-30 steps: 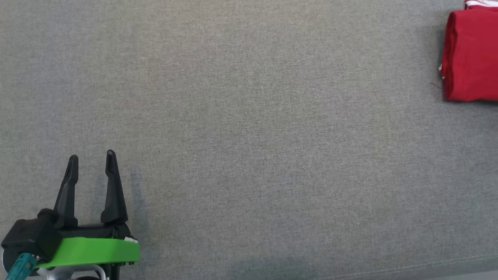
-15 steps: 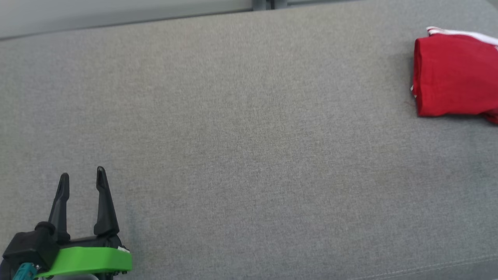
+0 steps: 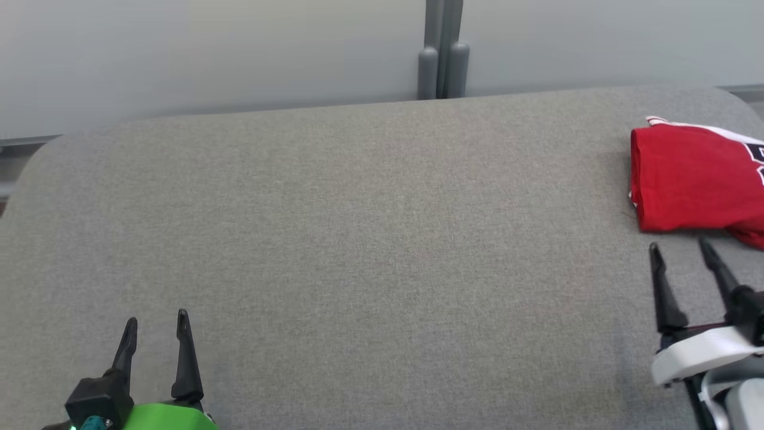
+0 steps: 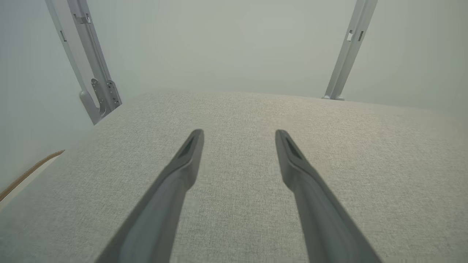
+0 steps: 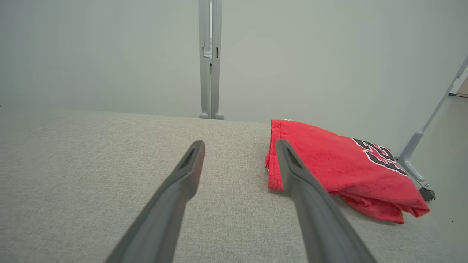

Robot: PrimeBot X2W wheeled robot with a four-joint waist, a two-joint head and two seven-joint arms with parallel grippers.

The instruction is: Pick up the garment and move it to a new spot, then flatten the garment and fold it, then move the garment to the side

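The garment (image 3: 692, 179) is a red shirt with black and white print, lying folded at the far right of the grey padded table (image 3: 370, 239). In the right wrist view the garment (image 5: 336, 164) lies just ahead and to the right of my fingers. My right gripper (image 3: 680, 251) stands open a little in front of the garment, touching nothing; the same gap shows in its own view (image 5: 239, 144). My left gripper (image 3: 156, 321) is open over bare cloth at the lower left, with nothing between its fingers (image 4: 239, 133).
A pale wall with a grey double post (image 3: 441, 60) runs behind the table's far edge. Slanted metal frame legs (image 4: 91, 62) stand past the table's left corner, and one with a caster (image 5: 420, 175) stands beyond the right end.
The head camera has tilted up, so the far edge and wall have come into view. My right gripper now shows at the lower right. The garment lies as before.
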